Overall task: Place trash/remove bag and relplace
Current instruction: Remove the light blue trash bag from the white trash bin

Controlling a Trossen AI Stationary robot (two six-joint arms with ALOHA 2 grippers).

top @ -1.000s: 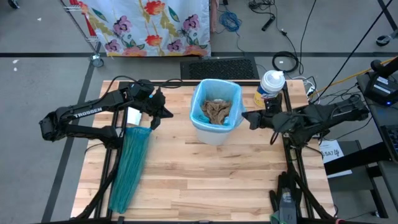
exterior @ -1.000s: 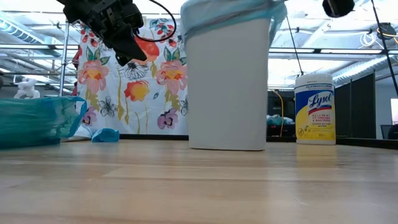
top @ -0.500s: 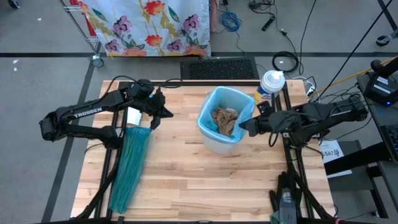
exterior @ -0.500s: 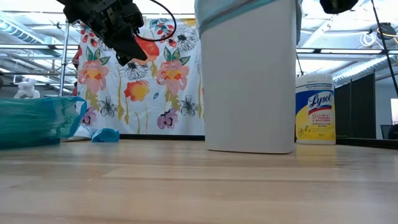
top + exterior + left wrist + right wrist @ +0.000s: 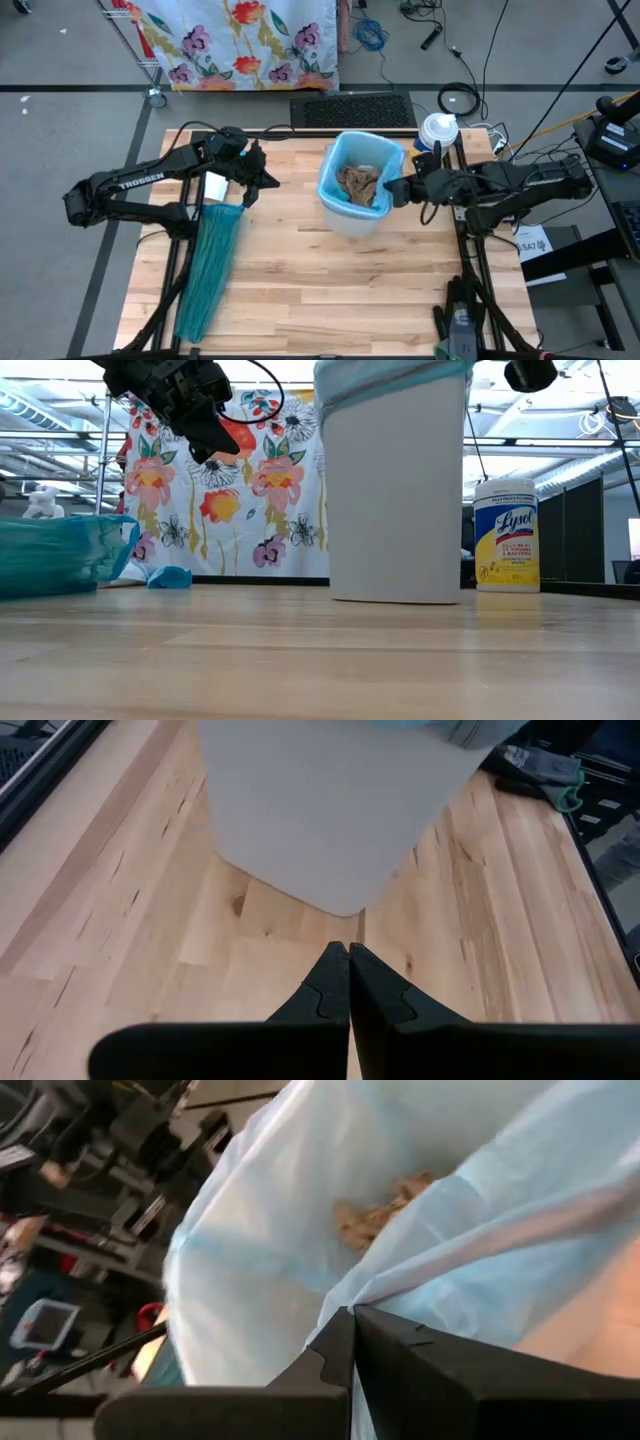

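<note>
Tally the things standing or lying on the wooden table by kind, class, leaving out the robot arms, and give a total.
Bins: 1, white bin lined with a pale-blue bag
Spare bags: 1, teal-green bag
Wipes canisters: 1, Lysol canister
Trash: brown paper wad inside the bin, pieces not countable
Total: 3, plus the trash, the gloves at the front right and a white item by the left arm

Bare table (image 5: 330, 290) lies open in front; the bin (image 5: 355, 208) and wipes canister (image 5: 436, 135) crowd the back.

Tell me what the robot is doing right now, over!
Right gripper shut at the bin's rim, pinching the blue liner. Left gripper shut, waiting above bare table between the spare green bag and the bin. Brown paper inside. Nothing blocking.
</note>
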